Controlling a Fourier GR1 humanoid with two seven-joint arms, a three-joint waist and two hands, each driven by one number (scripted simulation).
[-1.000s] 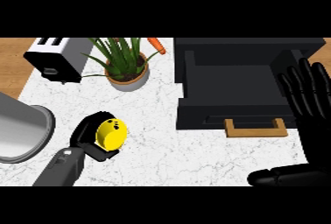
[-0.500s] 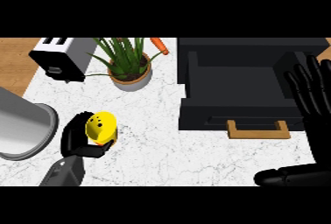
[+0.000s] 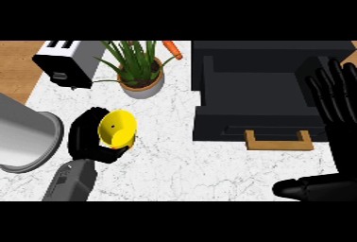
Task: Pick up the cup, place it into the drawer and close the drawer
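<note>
Left hand [image 3: 87, 139] is curled round the yellow cup [image 3: 117, 127], black fingers wrapping its left side and underside; its grey forearm [image 3: 70, 182] comes up from below the hand, leaning slightly right; right hand [image 3: 343, 137] just rests open at the right edge, fingers [image 3: 327, 90] straight and pointing up, thumb [image 3: 314, 186] jutting left below them
</note>
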